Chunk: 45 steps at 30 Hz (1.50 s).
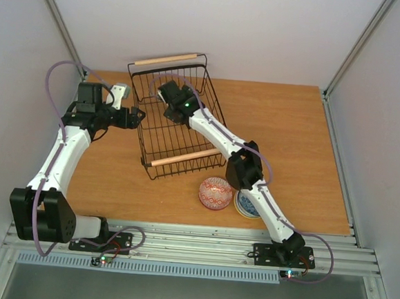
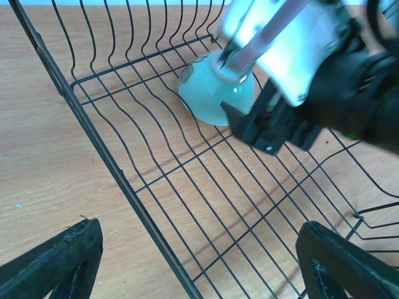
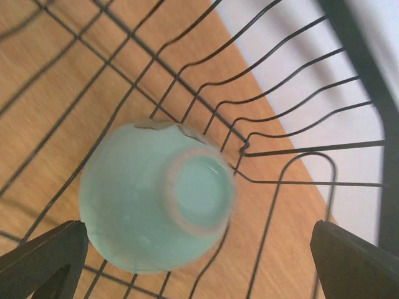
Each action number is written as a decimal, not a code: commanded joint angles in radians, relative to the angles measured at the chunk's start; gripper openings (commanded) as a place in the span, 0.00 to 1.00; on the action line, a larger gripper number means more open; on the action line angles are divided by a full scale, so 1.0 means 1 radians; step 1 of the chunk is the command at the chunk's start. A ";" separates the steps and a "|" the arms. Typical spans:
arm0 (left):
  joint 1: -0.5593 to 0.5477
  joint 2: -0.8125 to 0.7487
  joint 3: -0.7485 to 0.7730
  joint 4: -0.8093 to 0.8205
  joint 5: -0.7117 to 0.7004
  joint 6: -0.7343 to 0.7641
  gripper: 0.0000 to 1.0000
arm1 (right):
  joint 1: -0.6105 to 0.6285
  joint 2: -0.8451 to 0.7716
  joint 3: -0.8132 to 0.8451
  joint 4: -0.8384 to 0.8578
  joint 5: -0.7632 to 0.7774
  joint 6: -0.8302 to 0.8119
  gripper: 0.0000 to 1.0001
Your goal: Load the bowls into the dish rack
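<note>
The right gripper (image 3: pixel 198 225) stands wide open. Its wrist view shows the mint bowl (image 3: pixel 156 199) lying between the fingers, upside down with its foot ring facing the camera. The far finger (image 3: pixel 355 261) is well clear of the bowl. The near one (image 3: pixel 37 265) sits at the bowl's edge, and I cannot tell whether they touch. The bowl rests on the wire floor of the rack (image 3: pixel 280 156), in the corner where the wall wires curve up.

The left gripper (image 2: pixel 201 224) is also open and grips nothing. The rack's side rim runs across its view between the two fingers. From there I see what the right wrist cannot: the right arm (image 2: pixel 280 50) hanging directly over the mint bowl and covering part of it.

The top view hides that bowl under the right gripper (image 1: pixel 167 91), but it shows the whole layout. The left gripper (image 1: pixel 137 115) is at the rack's left wall, and a wooden handle sits at the far end (image 1: pixel 167 59) and the near end (image 1: pixel 185 157). Outside the rack, on the table (image 1: pixel 305 137), a red-patterned bowl (image 1: pixel 215 193) sits just beside a blue-and-white bowl (image 1: pixel 245 206). The right arm crosses over the blue-and-white one.
</note>
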 commanded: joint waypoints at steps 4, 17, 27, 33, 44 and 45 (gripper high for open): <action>0.003 -0.029 -0.011 0.036 0.012 0.045 0.99 | 0.005 -0.253 -0.104 -0.001 -0.086 0.272 0.99; -0.019 -0.094 0.008 -0.002 0.084 0.082 0.99 | 0.006 -0.902 -0.763 0.068 -0.174 0.570 0.77; -0.241 -0.030 0.067 -0.083 -0.090 0.161 0.99 | 0.102 -1.265 -1.123 -0.284 -0.145 0.810 0.57; -0.248 -0.021 0.061 -0.082 -0.085 0.159 0.99 | 0.104 -1.393 -1.302 -0.409 -0.206 0.962 0.47; -0.248 -0.010 0.062 -0.082 -0.078 0.140 1.00 | 0.204 -1.491 -1.505 -0.422 -0.366 1.115 0.31; -0.248 -0.010 0.063 -0.083 -0.078 0.140 0.99 | 0.221 -1.485 -1.510 -0.425 -0.370 1.122 0.31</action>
